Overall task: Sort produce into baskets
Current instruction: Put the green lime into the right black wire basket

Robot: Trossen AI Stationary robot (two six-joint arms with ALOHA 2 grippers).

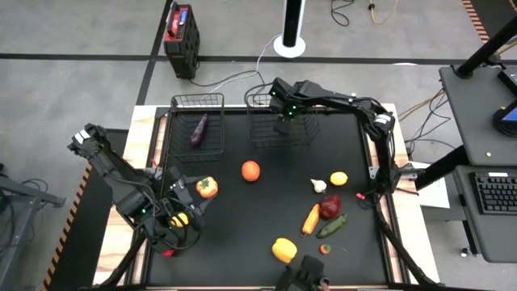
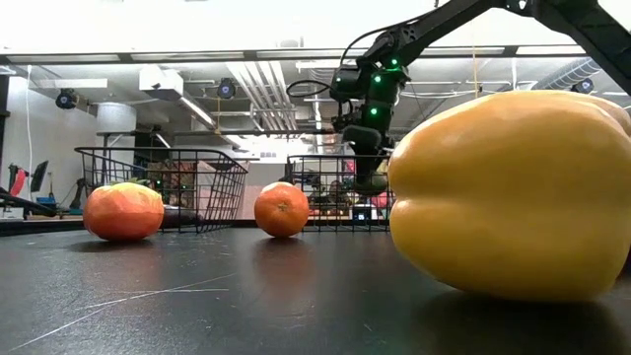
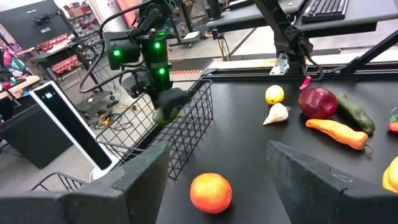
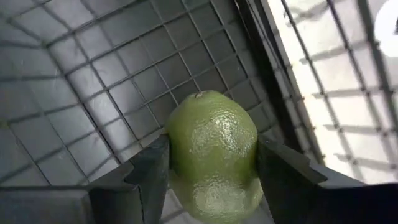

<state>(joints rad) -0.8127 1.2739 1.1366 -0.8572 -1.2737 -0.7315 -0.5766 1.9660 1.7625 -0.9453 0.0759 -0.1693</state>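
the right hand [image 4: 211,171] is clamped on a green, pebbly-skinned fruit [image 4: 212,149], most likely a lime or avocado, with one finger pressed to each side of it. it hangs above the open top of the right-hand basket [image 1: 262,133], and the wrist view looks straight down past the fruit onto the basket's mesh floor, which shows bare beneath it. so the step in hand reads as the drop-off: the fruit has been carried over and not yet let go. the next move calls for little more than parting the fingers, perhaps after lowering a touch so the fruit does not bounce; the fruit sits near one wall in the wrist view, so a release well inside the rim matters.

beside that basket, toward the left arm, stands the other basket [image 1: 212,103], with a purple eggplant [image 1: 198,130] lying in it.

nearer than the baskets, on the black desk [image 1: 242,234], the rest of the produce waits: an orange [image 1: 250,170], then a garlic [image 1: 319,186] and a lemon [image 1: 338,179], a dark red fruit [image 1: 329,207] touching a long orange pepper and a green cucumber [image 1: 332,226], and a yellow pepper [image 1: 283,250] at the near edge.

the left hand [image 3: 214,171] stands with fingers apart and nothing between them, well away from the right hand, beside a red-orange tomato or persimmon, with a yellow piece [image 1: 179,220] close under the arm. most of the sorting is still to do.
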